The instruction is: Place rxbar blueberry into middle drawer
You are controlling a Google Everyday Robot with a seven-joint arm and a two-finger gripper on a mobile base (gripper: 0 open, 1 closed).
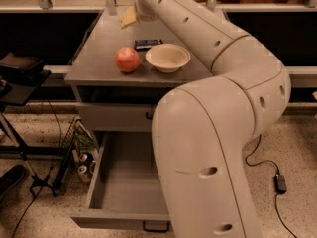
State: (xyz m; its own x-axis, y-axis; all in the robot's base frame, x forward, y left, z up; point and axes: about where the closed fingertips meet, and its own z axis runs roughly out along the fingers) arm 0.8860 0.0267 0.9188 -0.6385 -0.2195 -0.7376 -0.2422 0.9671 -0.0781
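Note:
The rxbar blueberry, a small dark flat bar, lies on the grey cabinet top just behind the bowl. My gripper hangs over the back of the cabinet top, a little behind and left of the bar, apart from it. The middle drawer is pulled open below, its grey tray empty. My arm covers the drawer's right part.
A red-orange round fruit and a white bowl sit at the front of the cabinet top. The upper drawer front is closed. Cans and a wire rack stand left of the drawer. A cable lies on the floor at right.

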